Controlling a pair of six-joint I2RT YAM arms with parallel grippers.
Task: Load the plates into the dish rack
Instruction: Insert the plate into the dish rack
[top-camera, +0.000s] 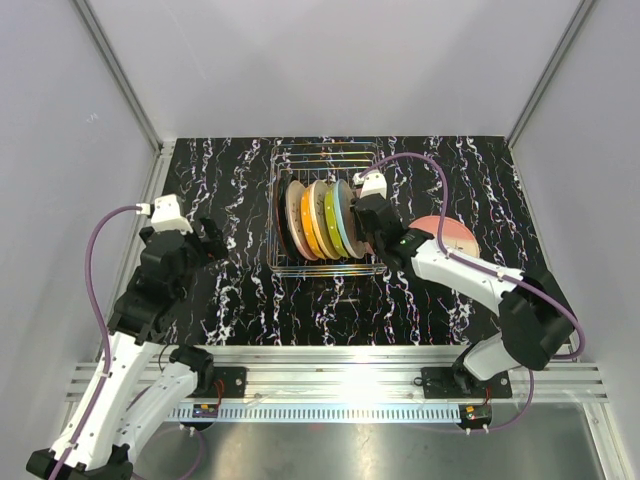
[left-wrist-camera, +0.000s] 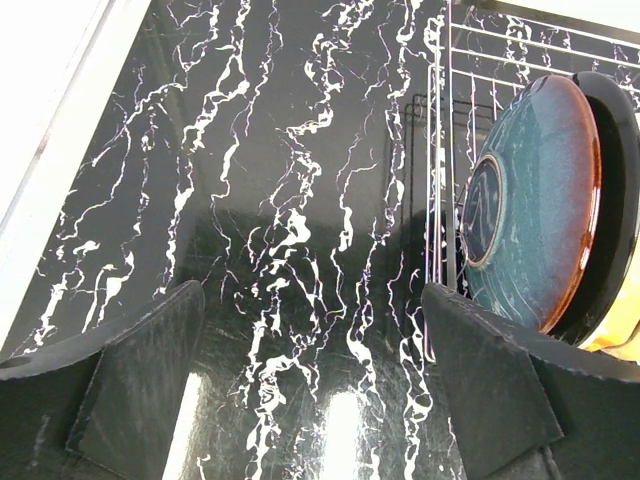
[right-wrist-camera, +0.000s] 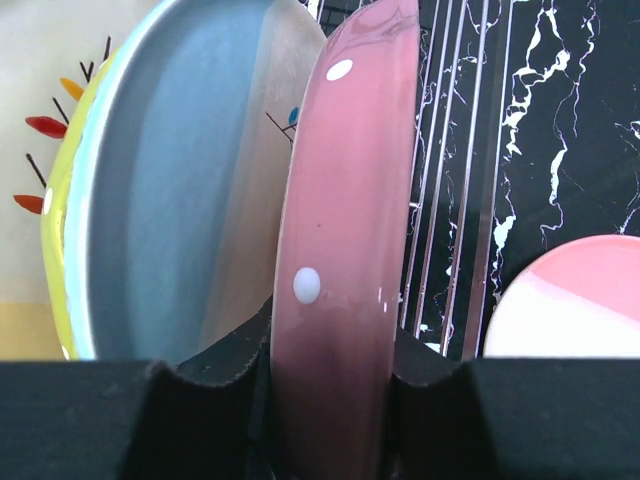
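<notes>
The plates (top-camera: 320, 222) stood on edge in a tight row inside the dish rack (top-camera: 325, 158), whose thin silver wires sat on the black, white-veined marble table (top-camera: 240, 180). My right gripper (right-wrist-camera: 330, 400) was clamped on the plate at the right end of the row. This was a glossy pink plate (right-wrist-camera: 345, 200) with white dots, its rim pinched between my ribbed black fingers (right-wrist-camera: 215, 375). Just beside it leaned a smooth light blue plate (right-wrist-camera: 170, 200), then a yellow plate (right-wrist-camera: 58, 260). A pink and cream plate (top-camera: 452, 236) lay flat on the table, right of the rack. My left gripper (left-wrist-camera: 315, 380) hung spread wide over the marble, holding nothing. It was near the rack's left end, where a teal glazed plate (left-wrist-camera: 530, 200) with a rust-brown edge rested against a black plate (left-wrist-camera: 622, 170).
</notes>
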